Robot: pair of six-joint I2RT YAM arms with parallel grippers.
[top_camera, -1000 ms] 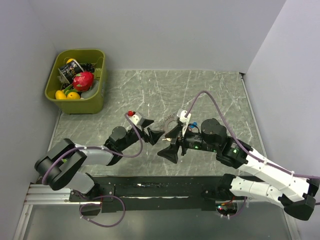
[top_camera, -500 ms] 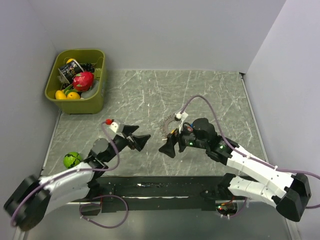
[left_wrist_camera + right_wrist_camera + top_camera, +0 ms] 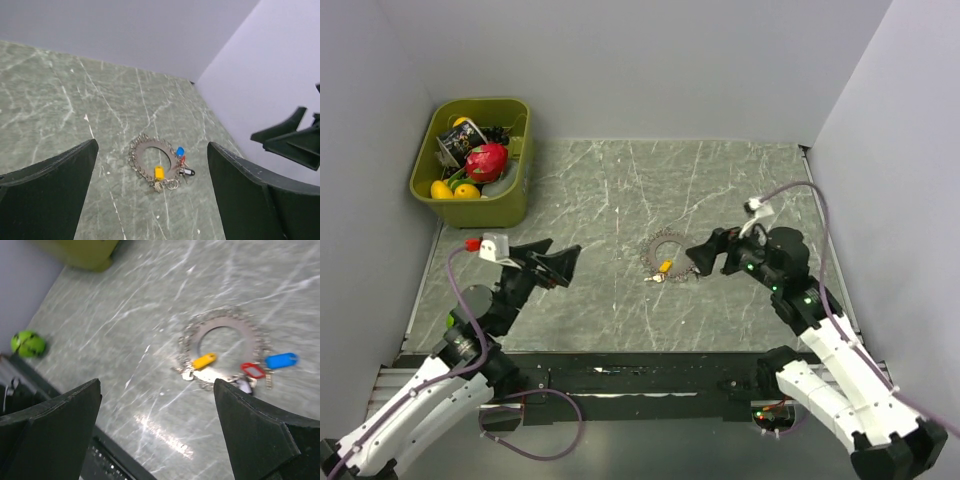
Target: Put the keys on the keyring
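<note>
Keys [image 3: 252, 370] tagged red, blue show only from wrists; left tool [image 3: 563, 253], right tool [image 3: 703, 250] spread apart.

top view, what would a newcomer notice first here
A spiky grey metal keyring lies on the green marbled table, with a yellow-headed key, red-headed key and blue-headed key at its rim. It sits between the open left gripper and open right gripper, neither touching it. An olive-green plastic bin of bright toy fruit sits at the far left corner.
</note>
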